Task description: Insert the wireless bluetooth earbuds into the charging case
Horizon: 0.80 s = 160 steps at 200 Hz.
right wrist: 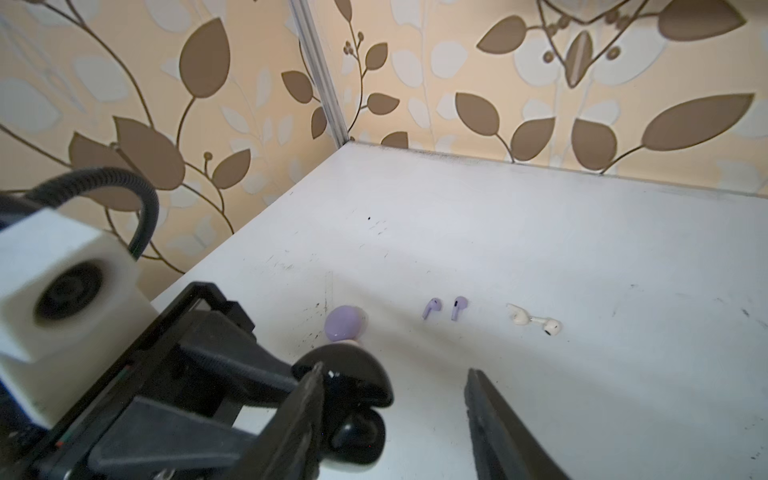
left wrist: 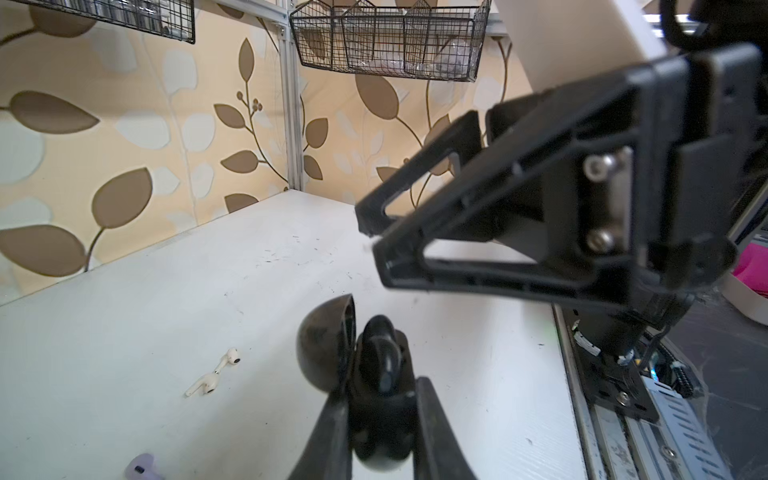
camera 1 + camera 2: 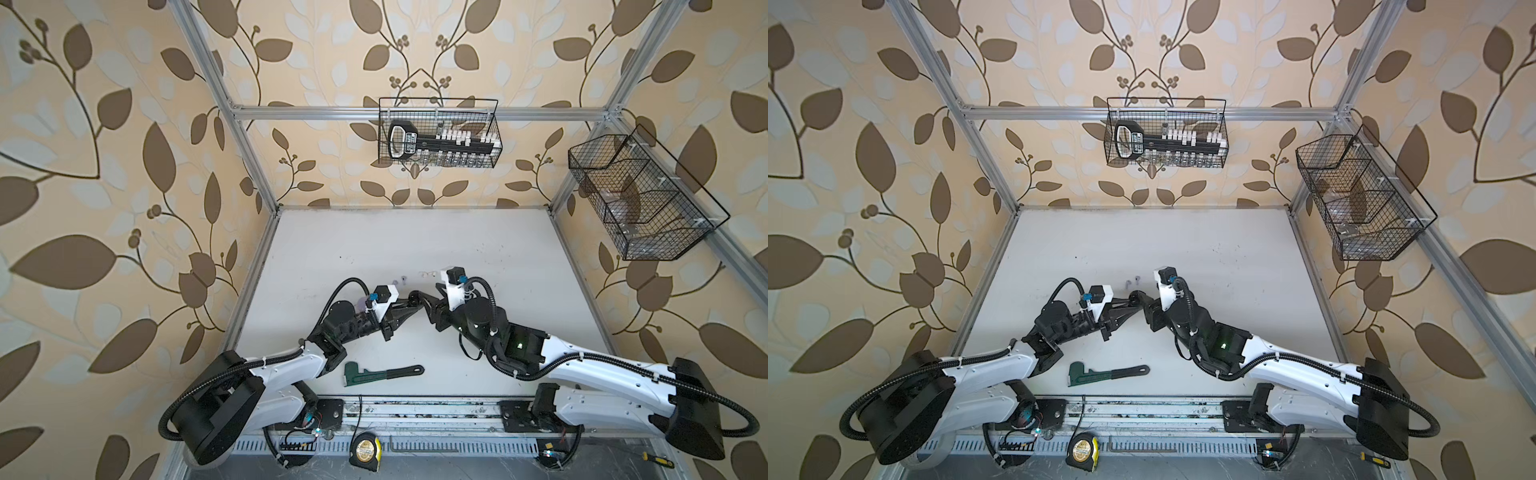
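Top views, step: I judge the black pair is going in. The black charging case (image 3: pixel 415 296) is held open over the middle of the surface (image 3: pixel 415 241), and the lilac earbuds (image 3: pixel 1128 284) lie just beyond it, toward the far edge.
Top views, arms: both reach in from the near edge and meet mid-surface. The left gripper (image 3: pixel 409 306) points across, and the right gripper (image 3: pixel 430 296) angles down at the case from the opposite side.
Left wrist, grip: my left gripper (image 2: pixel 376 399) is pinching the case base, with the lid (image 2: pixel 328 340) standing up. A black earbud (image 2: pixel 380 353) sits in it, but I cannot tell whether it is fully seated.
Left wrist, other arm: the right gripper (image 2: pixel 372 241) hovers just above the case, apart from it.
Left wrist, loose items: the white earbuds (image 2: pixel 206 381) lie on the surface beside the case.
Right wrist, jaws: my right gripper (image 1: pixel 395 374) is spread, with nothing between the fingers, and the open case (image 1: pixel 357 399) sits beside one finger.
Right wrist, remaining: the lilac earbuds (image 1: pixel 459 306) lie side by side, with the white earbuds (image 1: pixel 519 316) next along. A lilac case (image 1: pixel 345 322) rests near the black one.
Second black earbud: I cannot find it loose in any view, and the case's other well is hidden.
Next move: I would check the seating and keep the left pinch steady. Then I would lift the right arm clear, because the lid needs room to close.
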Motion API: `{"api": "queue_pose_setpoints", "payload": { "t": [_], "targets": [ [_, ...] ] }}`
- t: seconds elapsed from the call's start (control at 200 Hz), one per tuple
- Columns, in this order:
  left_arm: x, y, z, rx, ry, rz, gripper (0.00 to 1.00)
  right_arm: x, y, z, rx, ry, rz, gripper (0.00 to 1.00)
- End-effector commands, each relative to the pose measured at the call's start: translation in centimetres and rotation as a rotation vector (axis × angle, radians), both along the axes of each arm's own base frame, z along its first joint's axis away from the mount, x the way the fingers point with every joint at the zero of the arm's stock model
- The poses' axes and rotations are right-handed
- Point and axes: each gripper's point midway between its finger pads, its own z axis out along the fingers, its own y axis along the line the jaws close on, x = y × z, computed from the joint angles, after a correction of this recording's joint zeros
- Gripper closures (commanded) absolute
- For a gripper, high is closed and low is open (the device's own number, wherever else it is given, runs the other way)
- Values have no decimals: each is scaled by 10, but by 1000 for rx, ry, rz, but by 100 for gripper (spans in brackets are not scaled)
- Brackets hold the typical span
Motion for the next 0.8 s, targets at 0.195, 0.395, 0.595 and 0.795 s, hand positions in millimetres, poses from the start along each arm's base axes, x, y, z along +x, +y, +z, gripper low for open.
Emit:
{"api": "queue_pose_setpoints", "payload": {
  "t": [0.195, 0.395, 0.595, 0.795],
  "targets": [
    [-20, -12, 30, -51, -122, -147, 100, 39, -28, -27, 43, 162, -66, 45],
    [-28, -15, 35, -69, -115, -205, 100, 37, -1, -36, 60, 201, 63, 46],
    [-29, -17, 36, -79, -107, -223, 100, 20, 12, -20, 103, 142, 157, 45],
    [-28, -19, 35, -73, -97, -229, 100, 11, 13, -11, 152, 110, 207, 45]
  ]
}}
